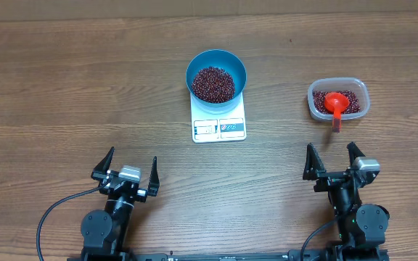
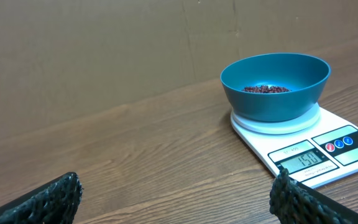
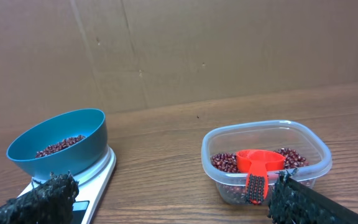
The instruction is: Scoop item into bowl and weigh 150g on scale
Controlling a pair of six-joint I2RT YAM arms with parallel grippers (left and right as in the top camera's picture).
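The blue bowl (image 1: 217,75) stands on the white scale (image 1: 218,127) at mid-table and holds a heap of dark red-brown beans (image 1: 212,83). In the left wrist view the bowl (image 2: 275,85) sits on the scale (image 2: 319,149), whose display shows digits. More beans (image 3: 224,163) lie in a clear tub (image 1: 338,100) at the right, with a red scoop (image 1: 336,105) resting in it, handle over the near rim. My left gripper (image 1: 128,169) is open near the front edge, left of the scale. My right gripper (image 1: 334,161) is open, just in front of the tub. Both hold nothing.
A brown cardboard wall (image 2: 104,50) backs the wooden table (image 1: 64,94). Black cables (image 1: 49,214) run from the arm bases at the front edge. In the right wrist view the tub (image 3: 266,158) stands right of the bowl (image 3: 58,149).
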